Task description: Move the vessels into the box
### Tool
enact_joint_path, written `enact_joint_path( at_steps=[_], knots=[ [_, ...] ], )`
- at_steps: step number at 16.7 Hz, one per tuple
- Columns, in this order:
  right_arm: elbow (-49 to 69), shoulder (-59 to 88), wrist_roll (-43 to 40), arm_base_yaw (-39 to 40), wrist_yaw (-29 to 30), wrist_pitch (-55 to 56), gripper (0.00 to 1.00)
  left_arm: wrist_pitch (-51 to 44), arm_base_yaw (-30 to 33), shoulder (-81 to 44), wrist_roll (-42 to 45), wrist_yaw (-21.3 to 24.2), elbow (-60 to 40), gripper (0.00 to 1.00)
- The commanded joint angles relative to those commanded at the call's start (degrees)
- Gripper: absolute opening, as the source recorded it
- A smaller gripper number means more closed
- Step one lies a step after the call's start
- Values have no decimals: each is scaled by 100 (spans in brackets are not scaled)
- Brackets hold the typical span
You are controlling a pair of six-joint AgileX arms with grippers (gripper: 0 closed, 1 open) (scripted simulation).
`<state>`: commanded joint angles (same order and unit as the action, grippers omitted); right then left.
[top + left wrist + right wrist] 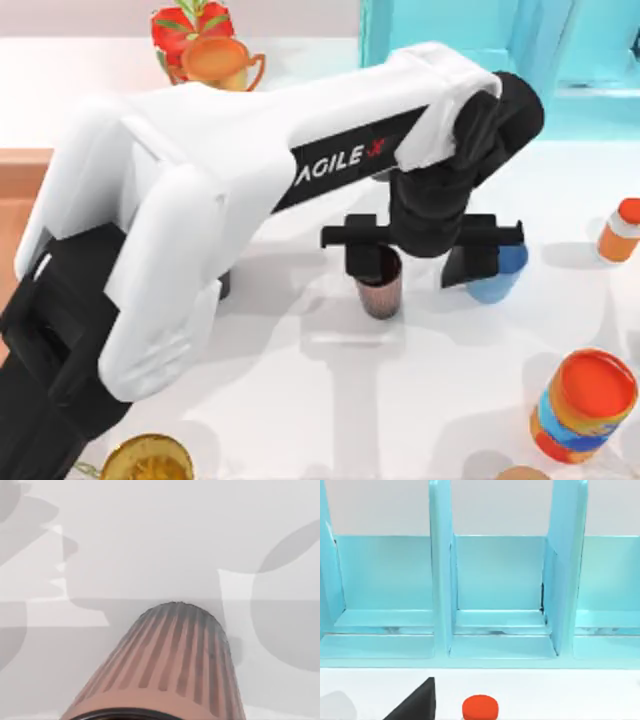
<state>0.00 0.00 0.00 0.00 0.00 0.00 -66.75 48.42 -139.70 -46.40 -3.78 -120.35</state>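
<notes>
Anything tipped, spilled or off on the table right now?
Nothing stands out. The brown cup and blue cup stand upright near mid-table, with the left gripper low over the brown one. The can is upright too.

The left arm (250, 170) carries the word "AGILE" in white on a black strip along its white forearm.

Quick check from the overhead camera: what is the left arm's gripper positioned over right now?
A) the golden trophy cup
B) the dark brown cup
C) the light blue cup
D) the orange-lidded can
B: in the top view the left gripper straddles the dark brown cup, with the light blue cup beside its outer finger; the left wrist view shows that ribbed brown cup close up.
</notes>
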Motion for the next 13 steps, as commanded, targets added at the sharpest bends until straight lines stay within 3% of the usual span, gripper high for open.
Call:
enact_joint_path(
  at_steps=[6,13],
  knots=[
    [0,0,0,0,0,0,100,0,0,0,0,0,0,2],
    [0,0,0,0,0,0,100,0,0,0,0,0,0,0]
  ],
)
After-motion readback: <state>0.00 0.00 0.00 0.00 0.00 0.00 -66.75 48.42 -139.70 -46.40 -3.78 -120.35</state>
